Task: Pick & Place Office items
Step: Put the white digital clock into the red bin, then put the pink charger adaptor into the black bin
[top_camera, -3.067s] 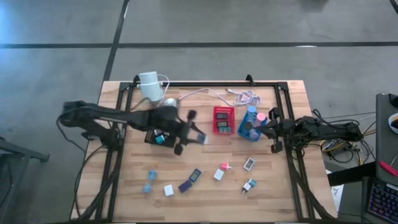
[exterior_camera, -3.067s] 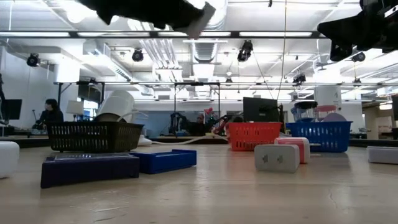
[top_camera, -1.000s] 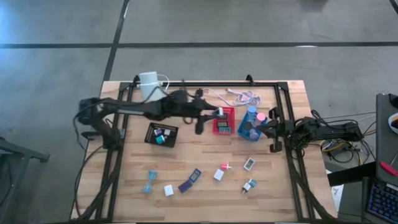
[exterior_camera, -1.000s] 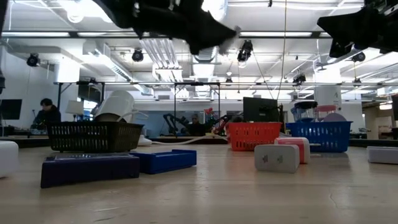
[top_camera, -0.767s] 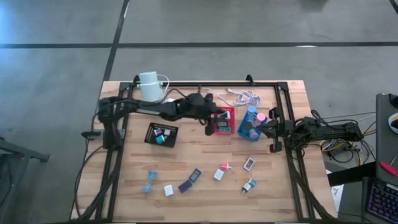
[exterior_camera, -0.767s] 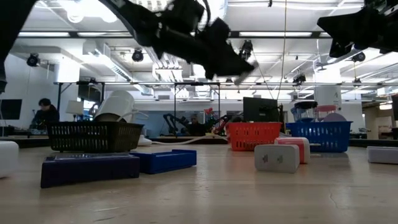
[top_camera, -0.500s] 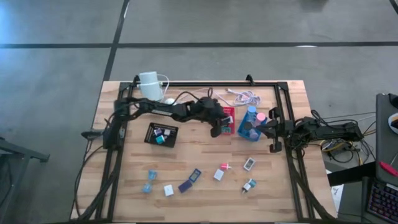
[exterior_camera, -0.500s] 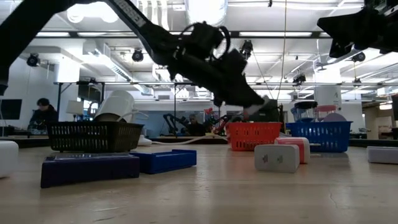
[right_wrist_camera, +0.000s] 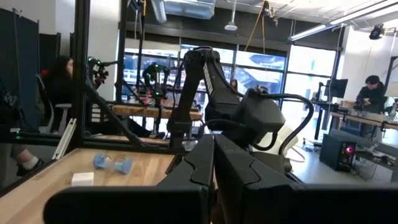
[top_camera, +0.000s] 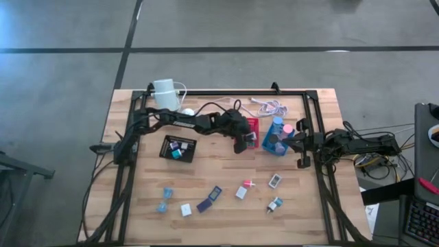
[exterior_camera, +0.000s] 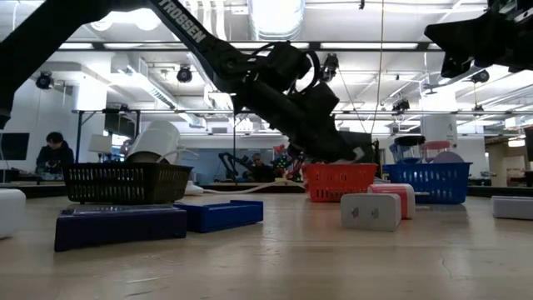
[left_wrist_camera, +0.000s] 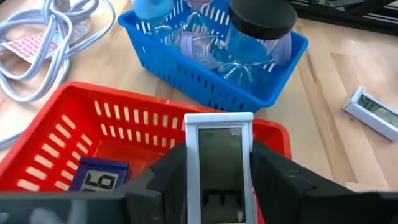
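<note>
White-framed, with a blank grey rectangular screen: small clock-like office item [left_wrist_camera: 219, 167], pinched upright between the dark fingers [left_wrist_camera: 275, 177] of the left gripper [top_camera: 241, 140], directly over the red basket [left_wrist_camera: 56, 140] near the far edge of the wooden table [top_camera: 226, 216]. Inside that ribbed plastic basket, one dark item with dark digits on a pale screen [left_wrist_camera: 98, 180]. Just beside it, one blue slatted basket [left_wrist_camera: 186, 65] holding clear bottles, one capped black [left_wrist_camera: 260, 14], one capped blue. One black mesh basket [top_camera: 178, 147] toward the left edge, with small white and teal pieces inside. Loose on the bare wood toward the near edge, eight or so tiny pieces: a pale blue one [top_camera: 164, 204], a white cube [top_camera: 186, 209], two dark purple slabs [top_camera: 209, 199], a white and pink piece [top_camera: 245, 187], a white screen piece [top_camera: 275, 181], a teal and white one [top_camera: 274, 204]. White cylinder [top_camera: 164, 94] and coiled white cable [top_camera: 264, 105] at the far edge. Right gripper [right_wrist_camera: 214, 165] at the right edge, fingers pressed together, holding nothing.
</note>
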